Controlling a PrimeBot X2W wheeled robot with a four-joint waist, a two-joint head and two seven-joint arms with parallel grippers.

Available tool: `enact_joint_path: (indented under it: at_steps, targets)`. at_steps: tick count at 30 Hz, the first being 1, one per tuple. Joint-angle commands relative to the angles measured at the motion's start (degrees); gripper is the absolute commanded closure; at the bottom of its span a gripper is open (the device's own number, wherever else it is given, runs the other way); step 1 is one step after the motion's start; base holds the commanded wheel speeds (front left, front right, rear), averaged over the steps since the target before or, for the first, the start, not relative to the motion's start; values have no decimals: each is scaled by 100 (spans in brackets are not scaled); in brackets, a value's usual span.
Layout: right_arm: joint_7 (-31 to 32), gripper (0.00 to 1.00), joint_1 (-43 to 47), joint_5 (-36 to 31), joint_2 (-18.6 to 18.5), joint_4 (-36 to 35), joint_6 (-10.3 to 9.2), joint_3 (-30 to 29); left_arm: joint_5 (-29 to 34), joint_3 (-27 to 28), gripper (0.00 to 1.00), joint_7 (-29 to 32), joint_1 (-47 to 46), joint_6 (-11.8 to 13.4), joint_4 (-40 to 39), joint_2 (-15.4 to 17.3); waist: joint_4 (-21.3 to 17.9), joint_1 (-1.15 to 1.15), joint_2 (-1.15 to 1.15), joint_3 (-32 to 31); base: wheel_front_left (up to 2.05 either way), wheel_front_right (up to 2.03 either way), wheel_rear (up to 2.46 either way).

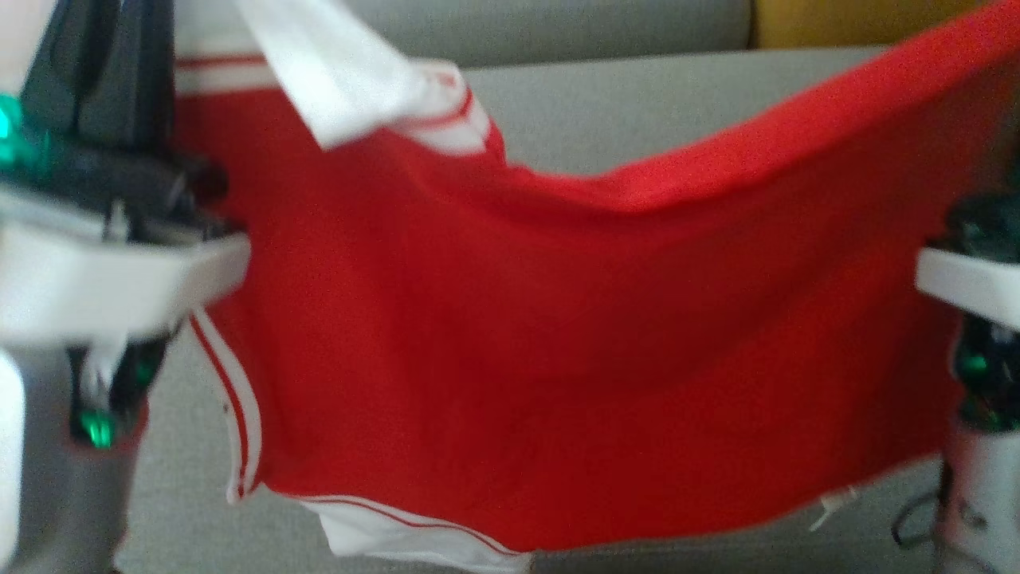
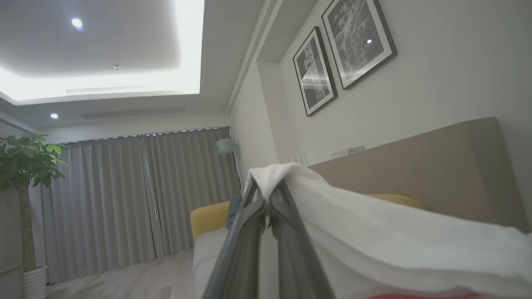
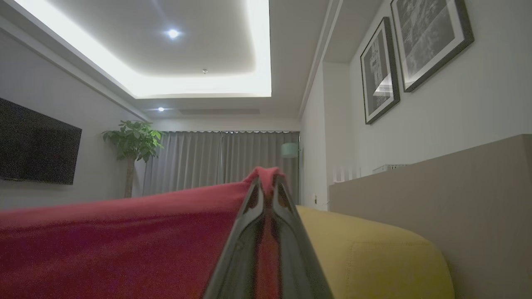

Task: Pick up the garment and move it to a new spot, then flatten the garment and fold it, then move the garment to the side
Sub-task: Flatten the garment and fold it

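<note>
On the left, the left gripper (image 2: 268, 189) has its two dark fingers pressed together on a white edge of the red fabric garment with white striped trim (image 1: 518, 343). The garment hangs spread in the air between both arms (its top edge sags in the middle), above the grey upholstered sofa seat (image 1: 677, 104). On the right, the right gripper (image 3: 268, 185) pinches a red corner, with a yellow cushion (image 3: 374, 257) on its far side.

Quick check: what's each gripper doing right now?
Left gripper: shut on the garment, at its white trim.
Right gripper: shut on the garment's red edge.
</note>
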Motion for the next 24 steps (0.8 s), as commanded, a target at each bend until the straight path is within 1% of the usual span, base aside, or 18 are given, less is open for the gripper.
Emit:
enact_joint_path:
  at_steps: [1,3,6,9,13,16,19,21,24]
  targets:
    - [40,100,-443,2,-20,-22,37,228,-8,201,100,49,-470,-59,69,204,19,0,0,312,0,0,0]
    - [16,100,-865,-14,-36,405,37,322,-14,158,100,52,-937,-199,573,236,19,0,0,556,0,0,0]
    - [-107,100,-1713,-82,-76,1235,37,408,65,78,100,19,-1784,-375,1388,248,2,0,0,902,0,0,0]
    - [-404,100,-2747,-371,-166,2191,37,485,262,-4,100,-136,-2764,-502,2204,244,-29,0,0,1180,0,0,0]
    - [-886,100,-4067,-794,-131,3456,37,405,496,-65,100,-533,-3944,-519,3202,111,-40,0,0,1473,0,0,0]
    - [-1074,100,-4748,-1092,-82,4262,37,174,555,-160,100,-929,-4520,-560,3786,-78,33,0,0,1635,0,0,0]
    - [-1150,100,-5079,-1352,-52,4908,37,-56,462,-220,100,-1262,-4674,-529,4201,-377,175,0,0,1877,0,0,0]
    - [-1174,100,-5078,-1433,-38,5296,37,-149,391,-313,100,-1416,-4473,-556,4411,-532,260,0,0,2029,0,0,0]
    - [-1188,100,-4830,-1508,-28,5749,37,-166,244,-384,100,-1623,-3926,-578,4600,-701,351,0,0,2193,0,0,0]
